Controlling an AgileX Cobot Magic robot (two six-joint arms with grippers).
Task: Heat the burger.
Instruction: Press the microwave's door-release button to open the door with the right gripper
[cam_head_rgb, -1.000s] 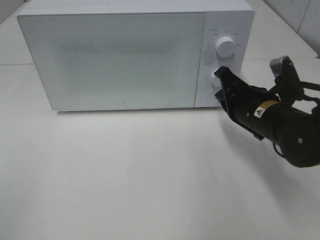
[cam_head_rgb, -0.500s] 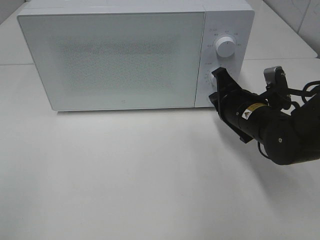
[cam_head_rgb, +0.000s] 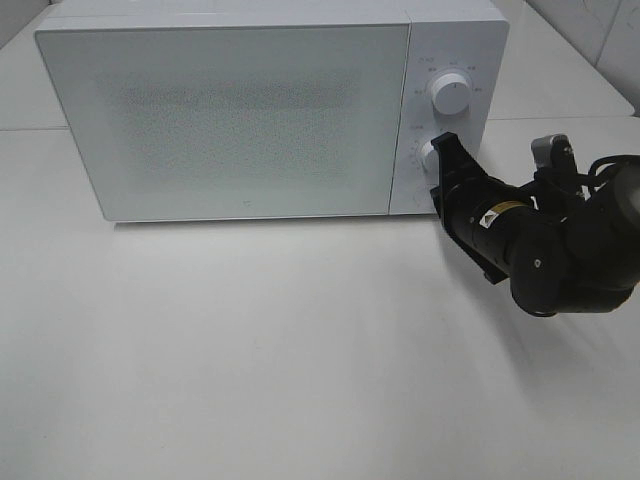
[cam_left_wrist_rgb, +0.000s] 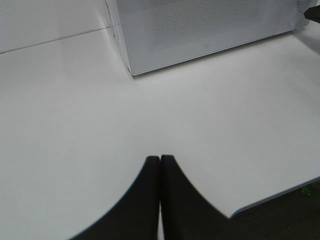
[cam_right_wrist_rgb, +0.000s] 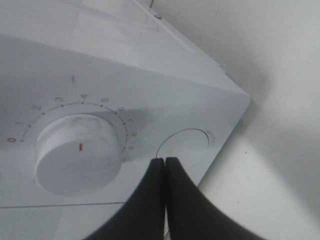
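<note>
The burger shows in no view, and where it sits cannot be told; the one closed thing on the surface is a white microwave oven (cam_head_rgb: 240, 120) whose frosted, speckled door (cam_head_rgb: 230, 110) is shut and lets nothing be seen through it. The oven stands at the far side of the white surface (cam_head_rgb: 300, 350), with its control panel on the right end of its front. That panel carries two round white knobs, the upper knob (cam_head_rgb: 450, 95) above the lower knob (cam_head_rgb: 430, 158), each ringed by small printed marks. The right fingers (cam_head_rgb: 447, 148) are pressed together with nothing between them, and their tips sit at the lower knob's right edge, with the black arm behind them slanting away across the surface. The right wrist view gives the same spot close up: the lower knob (cam_right_wrist_rgb: 77, 152) has a short red line on its face and a numbered scale of dots around it, and a thin round outline (cam_right_wrist_rgb: 182, 150) is marked on the panel beside it. The closed right fingers (cam_right_wrist_rgb: 159, 167) point at the panel between that knob and the outline; whether they touch it I cannot tell. The left fingers (cam_left_wrist_rgb: 154, 165) are also closed tight on nothing, hanging over bare surface well apart from the oven's near corner (cam_left_wrist_rgb: 131, 74).
</note>
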